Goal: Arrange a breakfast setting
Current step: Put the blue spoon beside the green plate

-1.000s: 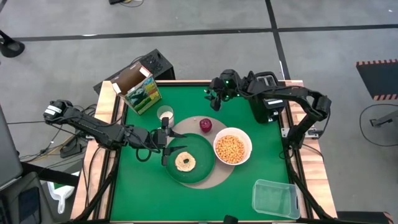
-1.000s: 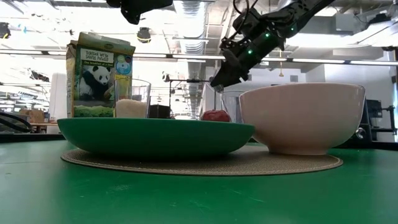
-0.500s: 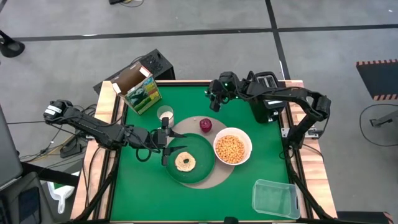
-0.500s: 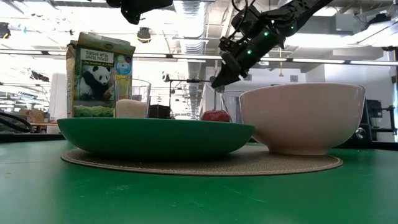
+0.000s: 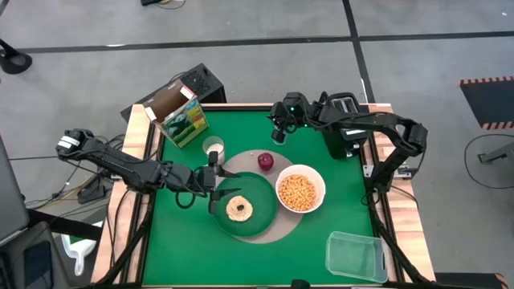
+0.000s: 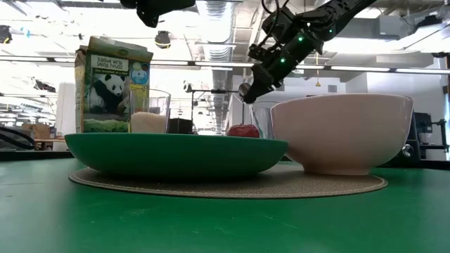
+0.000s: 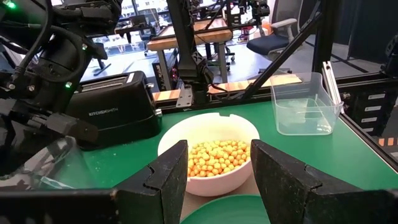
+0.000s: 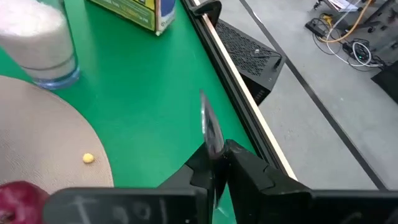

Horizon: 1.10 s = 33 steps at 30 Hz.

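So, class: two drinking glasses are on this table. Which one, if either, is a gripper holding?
Neither: the right gripper is closing on the spoon in the clear glass behind the red fruit. The small milk glass stands free beside the round tan mat.

Both arms are dark, jointed links trailing black cables. The right gripper has a green light glowing on its wrist housing, and the left gripper has broad, matte black, wedge-shaped fingers.
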Each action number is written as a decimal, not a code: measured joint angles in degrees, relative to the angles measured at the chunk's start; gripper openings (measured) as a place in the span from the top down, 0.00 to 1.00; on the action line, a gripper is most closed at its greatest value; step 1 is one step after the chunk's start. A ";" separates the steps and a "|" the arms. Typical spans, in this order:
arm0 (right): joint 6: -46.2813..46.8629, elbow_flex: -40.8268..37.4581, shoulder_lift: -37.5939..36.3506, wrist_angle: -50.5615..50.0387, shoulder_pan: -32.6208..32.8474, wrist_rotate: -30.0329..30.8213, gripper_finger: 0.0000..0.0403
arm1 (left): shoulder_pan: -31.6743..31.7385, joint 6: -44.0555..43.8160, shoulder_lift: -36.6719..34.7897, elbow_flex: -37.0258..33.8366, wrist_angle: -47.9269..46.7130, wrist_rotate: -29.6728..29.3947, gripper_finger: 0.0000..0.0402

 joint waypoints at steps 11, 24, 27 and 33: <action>-1.56 -0.09 -3.65 -2.98 0.23 2.99 0.89 | 0.00 0.00 -0.02 0.01 0.00 0.02 0.59; -1.10 -0.09 -17.17 -6.53 0.91 3.33 0.89 | 0.00 0.23 -0.02 0.01 0.00 0.00 0.59; 0.13 -0.02 -20.70 -6.60 0.99 3.31 0.89 | 0.02 0.22 -0.02 0.01 0.00 0.00 0.59; 4.17 0.02 -26.83 -6.74 3.62 3.00 0.89 | 0.02 -0.67 -0.02 0.01 0.02 -0.51 0.59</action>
